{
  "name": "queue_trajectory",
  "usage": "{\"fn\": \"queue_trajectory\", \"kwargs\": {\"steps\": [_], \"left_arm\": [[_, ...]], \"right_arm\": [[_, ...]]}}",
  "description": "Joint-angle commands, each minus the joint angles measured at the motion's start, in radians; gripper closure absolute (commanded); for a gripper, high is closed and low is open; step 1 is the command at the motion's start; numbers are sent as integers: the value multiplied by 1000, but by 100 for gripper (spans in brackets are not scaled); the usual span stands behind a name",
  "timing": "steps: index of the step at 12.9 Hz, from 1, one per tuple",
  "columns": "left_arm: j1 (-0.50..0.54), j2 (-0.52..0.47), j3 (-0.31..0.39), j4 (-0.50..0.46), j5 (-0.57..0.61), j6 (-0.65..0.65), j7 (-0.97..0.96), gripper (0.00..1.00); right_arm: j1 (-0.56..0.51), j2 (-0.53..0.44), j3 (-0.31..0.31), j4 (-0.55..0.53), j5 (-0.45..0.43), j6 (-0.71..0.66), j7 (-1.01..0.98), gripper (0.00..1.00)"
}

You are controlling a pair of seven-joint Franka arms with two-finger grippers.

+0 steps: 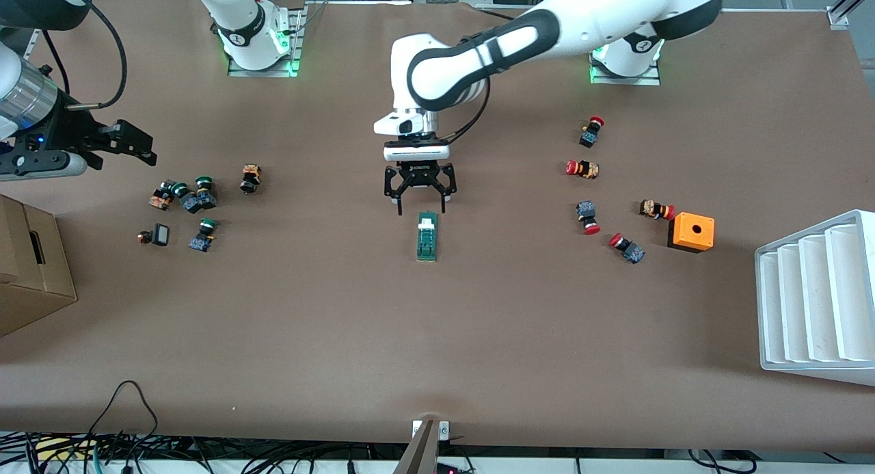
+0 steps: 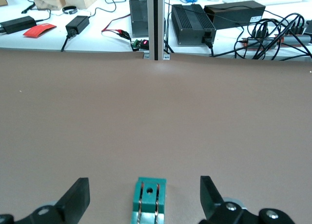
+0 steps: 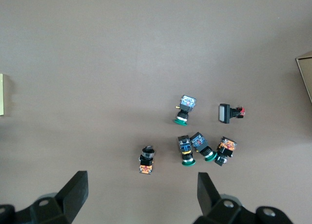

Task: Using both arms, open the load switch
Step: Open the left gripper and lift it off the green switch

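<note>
- Your load switch [image 1: 427,236] lies flat on the middle of the counter [image 1: 437,337], long axis running toward the front camera, white tab at the end nearest the arms' bases. I judge that lie suits a grasp across its narrow width.
- Your left gripper [image 1: 420,199] hangs low over the tab end, fingers [image 1: 397,205] spread wide and holding nothing. In the left wrist view the switch [image 2: 148,201] sits centred between the two fingers [image 2: 75,200], so the arm looks lined up to straddle it; neither finger touches it.
- Your right gripper [image 1: 134,148] waits in the air over the counter at its own arm's end, high up near the green-button cluster, fingers [image 3: 74,195] wide and empty. I judge it is parked clear until the left has the switch pinned.
- Count one load switch.
- Count four red-capped buttons [image 1: 583,168] loose at the left arm's end, plus a fifth [image 1: 592,131] a little farther from the camera: five in all.
- Count one orange box [image 1: 692,232] with a hole, beside the reds.
- At the right arm's end, the right wrist view shows six small parts: three green-capped buttons [image 3: 184,110], two dark-capped buttons [image 3: 146,160] and one flat black piece [image 3: 225,113].
- Count one cardboard box [image 1: 31,269] and one white tray [image 1: 817,299] at opposite ends.
</note>
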State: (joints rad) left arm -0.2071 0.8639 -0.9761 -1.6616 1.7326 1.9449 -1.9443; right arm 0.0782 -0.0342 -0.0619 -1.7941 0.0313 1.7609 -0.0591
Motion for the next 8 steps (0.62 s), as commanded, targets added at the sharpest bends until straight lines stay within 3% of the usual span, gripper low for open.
{"fn": "queue_trajectory", "kwargs": {"steps": [1, 6, 8], "left_arm": [[74, -57, -70, 26, -158, 2, 170, 1], [72, -149, -52, 222, -549, -4, 474, 1], [51, -155, -9, 336, -690, -76, 604, 1]], "right_arm": [[-5, 37, 4, 64, -21, -32, -15, 1], [-3, 42, 4, 84, -37, -61, -13, 1], [-5, 42, 2, 93, -36, -78, -31, 1]]}}
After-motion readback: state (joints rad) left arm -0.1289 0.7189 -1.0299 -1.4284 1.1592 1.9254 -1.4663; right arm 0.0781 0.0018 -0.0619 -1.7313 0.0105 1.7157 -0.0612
